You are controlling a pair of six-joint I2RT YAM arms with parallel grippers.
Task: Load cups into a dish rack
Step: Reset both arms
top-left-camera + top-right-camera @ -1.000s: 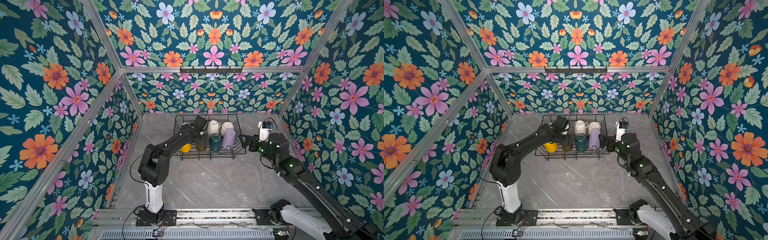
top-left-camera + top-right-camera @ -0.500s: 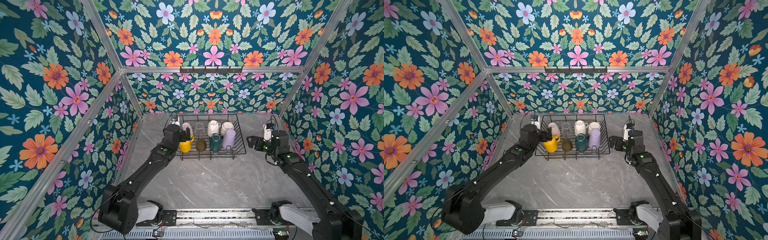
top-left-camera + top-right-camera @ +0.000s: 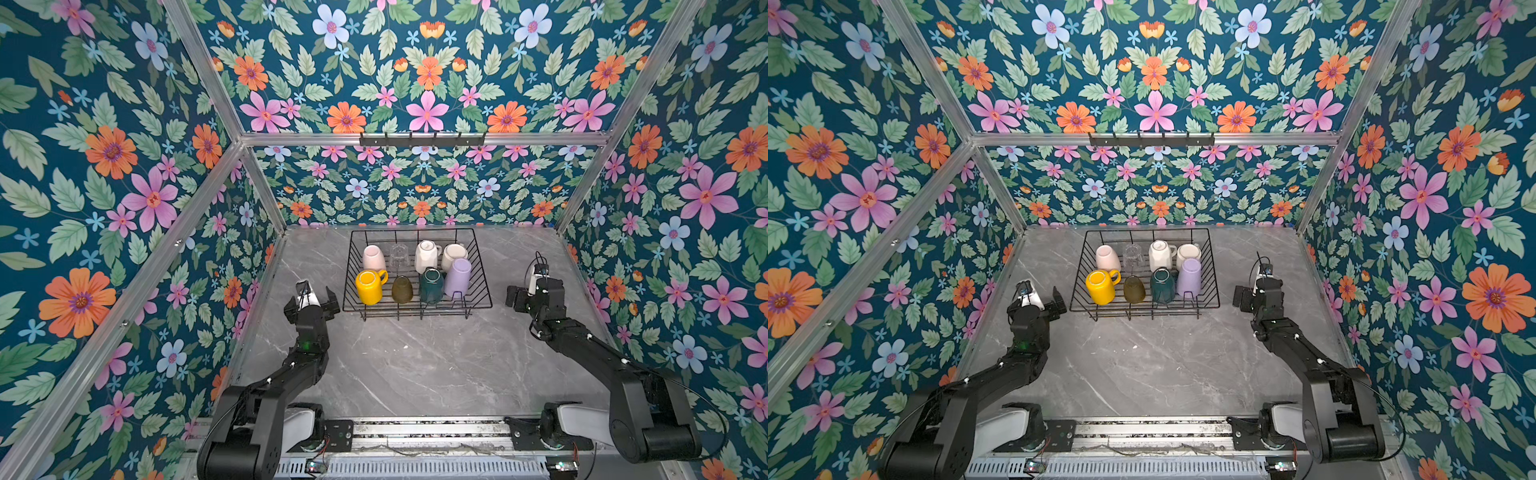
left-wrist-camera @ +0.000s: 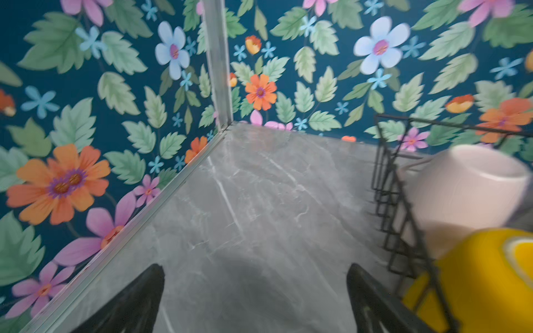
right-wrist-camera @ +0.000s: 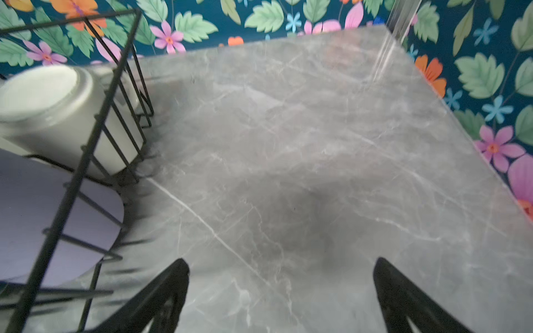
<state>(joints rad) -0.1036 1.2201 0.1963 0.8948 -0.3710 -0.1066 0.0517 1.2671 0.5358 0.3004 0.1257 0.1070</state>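
Note:
The black wire dish rack (image 3: 417, 311) stands at the back middle of the table and holds several cups upside down or tilted. In its front row are a yellow mug (image 3: 369, 286), an olive tumbler (image 3: 402, 289), a dark green mug (image 3: 431, 284) and a lilac tumbler (image 3: 457, 277). Behind them are a pale pink mug (image 3: 374, 257), a clear glass (image 3: 398, 254) and two white mugs (image 3: 426, 255). My left gripper (image 3: 311, 302) hangs open and empty just left of the rack. My right gripper (image 3: 530, 291) hangs open and empty to the rack's right.
Floral walls close in the grey marble table (image 3: 415, 365) on three sides. A black hook rail (image 3: 422, 139) is mounted high on the back wall. The left wrist view shows the rack's corner (image 4: 386, 184) close beside the gripper (image 4: 255, 269).
Both arms have drawn back from the rack. The left gripper left the rack's inside and now hangs outside its left front corner. The right one moved slightly outward.

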